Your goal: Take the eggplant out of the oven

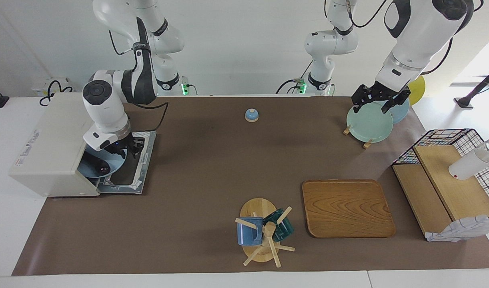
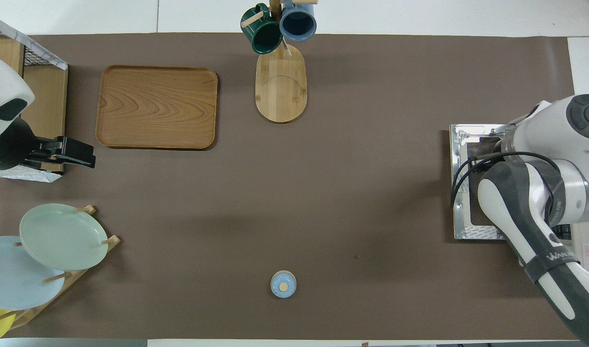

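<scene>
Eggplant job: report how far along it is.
Done: the oven door is down. In hand: the right gripper is at the oven mouth over a blue plate bearing the eggplant, grip hidden. Left: lifting it out. The left gripper waits high between the plate rack and the wooden tray.

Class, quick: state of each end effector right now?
Left end effector: open, empty, high between the plate rack and the wooden tray.
Right end effector: at the oven mouth; cannot be told.

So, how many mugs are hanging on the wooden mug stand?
2: a blue mug and a dark green mug, side by side on the mug stand, beside the wooden tray. None seems hidden.
</scene>
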